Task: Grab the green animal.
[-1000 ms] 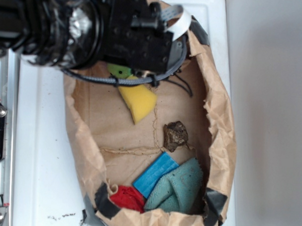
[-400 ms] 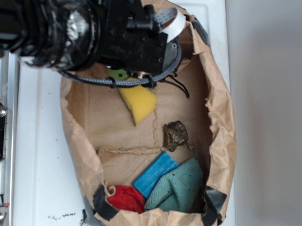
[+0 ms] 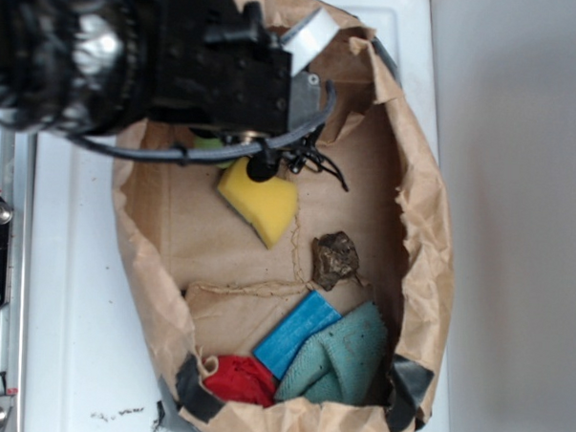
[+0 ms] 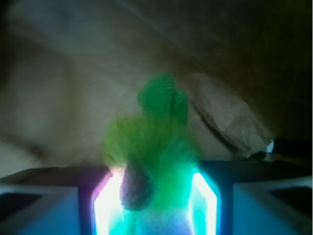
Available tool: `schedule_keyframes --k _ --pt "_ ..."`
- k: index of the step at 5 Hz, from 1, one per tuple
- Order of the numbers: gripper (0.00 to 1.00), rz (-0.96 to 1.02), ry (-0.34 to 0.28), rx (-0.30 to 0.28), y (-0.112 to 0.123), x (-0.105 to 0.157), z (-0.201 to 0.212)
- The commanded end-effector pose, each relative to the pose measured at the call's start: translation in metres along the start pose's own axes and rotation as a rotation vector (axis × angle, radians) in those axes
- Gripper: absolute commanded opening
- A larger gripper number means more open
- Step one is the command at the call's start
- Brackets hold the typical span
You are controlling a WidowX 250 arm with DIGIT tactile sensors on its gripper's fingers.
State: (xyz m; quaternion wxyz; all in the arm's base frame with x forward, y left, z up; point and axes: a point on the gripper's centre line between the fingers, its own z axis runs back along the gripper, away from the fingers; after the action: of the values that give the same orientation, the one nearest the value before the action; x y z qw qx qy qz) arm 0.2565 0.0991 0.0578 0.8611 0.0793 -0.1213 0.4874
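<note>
yellow sponge (image 3: 260,200) beside gripper (image 4: 155,196) – bag wall (image 3: 417,212) close, middle open

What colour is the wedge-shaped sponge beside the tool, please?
Yellow; the sponge shows best in the exterior view.

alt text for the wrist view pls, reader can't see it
Blurry close-up of the green animal, a fuzzy lime-green plush with a darker green knobby head, sitting between the two fingers of the gripper, which glow white-teal on their inner faces. Crumpled brown paper fills the dim background.
</note>
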Motion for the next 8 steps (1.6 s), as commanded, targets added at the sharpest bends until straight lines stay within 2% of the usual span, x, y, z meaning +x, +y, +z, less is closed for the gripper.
schedule_keyframes --k 1,3,4,5,6,7,8 --pt "0.00 -0.279 -0.047 -0.151 0.007 0.003 0.051" --pt "0.00 -0.428 -0.101 -0.207 -0.009 -0.003 0.086" --pt "0.00 -0.498 -0.112 -0.199 -0.023 -0.009 0.104" --pt "0.00 -0.535 -0.094 -0.194 -0.036 -0.017 0.120" --pt "0.00 -0.598 -0.067 -0.222 -0.050 -0.018 0.133" --pt "0.00 -0.692 -0.017 -0.268 -0.052 -0.020 0.146" --pt "0.00 -0.730 -0.011 -0.279 -0.054 -0.020 0.148"
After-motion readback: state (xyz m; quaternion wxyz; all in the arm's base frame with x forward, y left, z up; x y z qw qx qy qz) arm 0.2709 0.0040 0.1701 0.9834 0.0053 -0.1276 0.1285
